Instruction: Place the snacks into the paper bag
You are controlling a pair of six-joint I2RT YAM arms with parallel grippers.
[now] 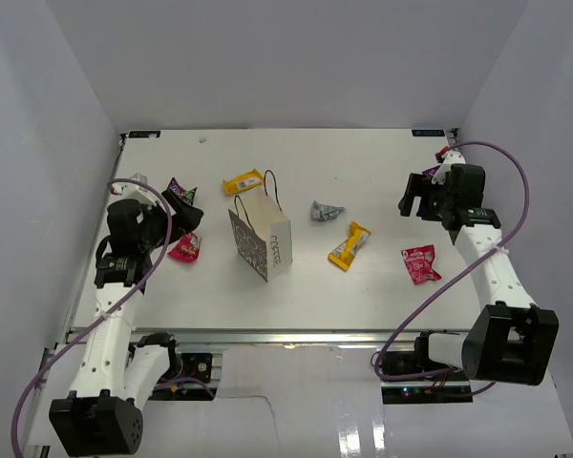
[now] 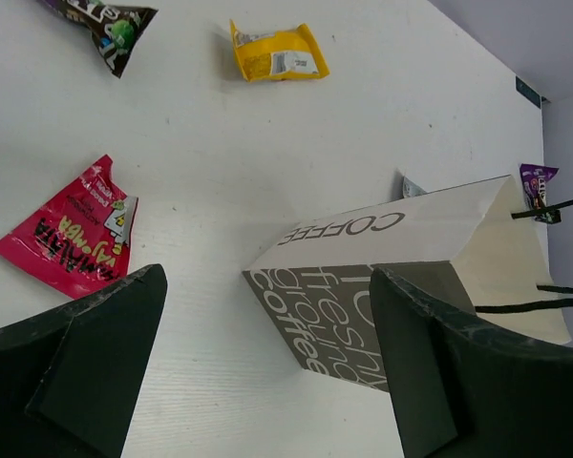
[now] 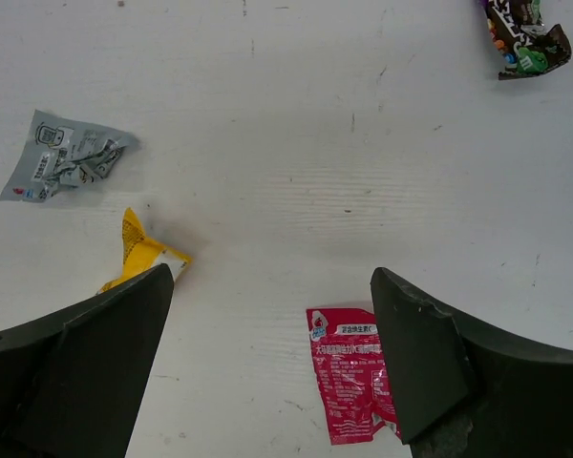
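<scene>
The white paper bag [image 1: 261, 239] [image 2: 401, 272] stands upright left of centre, mouth open, cord handles up. Several snacks lie flat on the table. A yellow wrapper [image 1: 244, 182] [image 2: 279, 52] lies behind the bag. A dark packet [image 1: 181, 194] [image 2: 105, 21] and a red pouch [image 1: 186, 248] [image 2: 72, 234] lie to its left. To its right lie a silver packet [image 1: 327, 212] [image 3: 67, 157], a second yellow wrapper [image 1: 350, 245] [image 3: 143, 258] and a second red pouch [image 1: 420, 263] [image 3: 353, 377]. Another dark packet [image 3: 525, 33] shows far right. My left gripper [image 1: 179, 224] [image 2: 267, 275] hangs open between red pouch and bag. My right gripper [image 1: 413, 198] [image 3: 272, 275] hangs open above the right red pouch, empty.
The white table [image 1: 363, 291] is closed in by pale walls at the left, back and right. Its front edge [image 1: 296, 334] runs just ahead of the arm bases. A purple cable [image 1: 516, 172] loops off the right arm, and another [image 1: 148, 277] off the left.
</scene>
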